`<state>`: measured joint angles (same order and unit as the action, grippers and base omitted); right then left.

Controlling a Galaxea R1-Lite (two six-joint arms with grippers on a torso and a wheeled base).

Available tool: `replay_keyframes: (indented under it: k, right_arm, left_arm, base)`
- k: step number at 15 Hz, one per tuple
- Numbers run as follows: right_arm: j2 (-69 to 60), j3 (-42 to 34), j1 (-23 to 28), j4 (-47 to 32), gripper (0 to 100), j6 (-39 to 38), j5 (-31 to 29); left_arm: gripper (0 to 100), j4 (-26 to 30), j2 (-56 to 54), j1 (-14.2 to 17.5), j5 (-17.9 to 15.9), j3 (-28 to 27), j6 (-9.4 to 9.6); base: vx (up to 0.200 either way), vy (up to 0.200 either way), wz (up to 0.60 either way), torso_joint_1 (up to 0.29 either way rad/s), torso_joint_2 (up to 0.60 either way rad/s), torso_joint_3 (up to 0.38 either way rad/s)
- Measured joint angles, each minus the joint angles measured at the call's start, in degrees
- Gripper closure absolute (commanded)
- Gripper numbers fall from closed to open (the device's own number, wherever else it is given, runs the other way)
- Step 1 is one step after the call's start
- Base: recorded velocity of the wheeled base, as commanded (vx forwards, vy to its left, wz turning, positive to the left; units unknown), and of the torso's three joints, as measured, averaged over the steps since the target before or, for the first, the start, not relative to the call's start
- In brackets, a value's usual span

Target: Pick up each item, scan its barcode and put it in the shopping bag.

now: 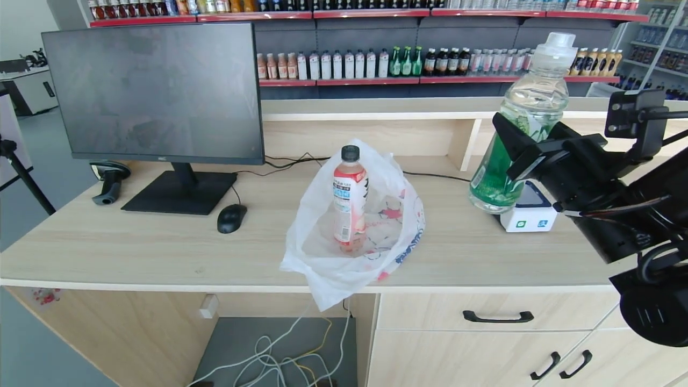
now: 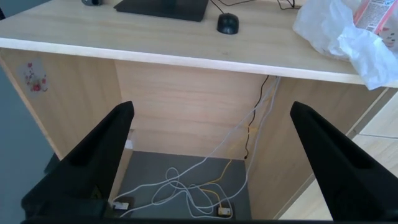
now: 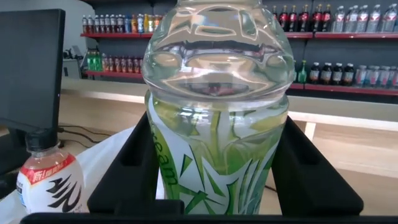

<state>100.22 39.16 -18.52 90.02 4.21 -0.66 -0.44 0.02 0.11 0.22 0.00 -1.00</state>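
Here, right end effector (image 3: 217, 180) clamped on green bottle (image 1: 529, 102), left end effector (image 2: 211, 115) agape, empty.

Monitor (image 1: 156, 91) on counter (image 1: 107, 252), mouse (image 1: 231, 217) near it; drinks shelves (image 1: 344, 80) behind.

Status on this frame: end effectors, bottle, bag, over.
Right end effector shut on green bottle, tilted, at scanner. Left end effector open, low before desk. Bag open, pink bottle upright inside.

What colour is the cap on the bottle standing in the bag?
Black cap, clearest in the head view.
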Motion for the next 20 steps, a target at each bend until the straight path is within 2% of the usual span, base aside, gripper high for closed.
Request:
replay_keyframes:
  k: [6, 20]
  right_arm:
    - [0.2, 0.0, -0.1, -0.1, 100, 0.0, 0.1]
    - [0.4, -0.1, -0.1, -0.1, 100, -0.2, 0.1]
  left_arm:
    - [0, 0.0, 0.0, 0.0, 0.0, 0.0, -0.04]
    - [0, 0.0, 0.0, -0.1, 0.0, 0.0, -0.04]
  base:
    - [0.000, 0.000, 0.60, 0.006, 0.00, 0.002]
    - [0.000, 0.000, 0.00, 0.000, 0.00, 0.000]
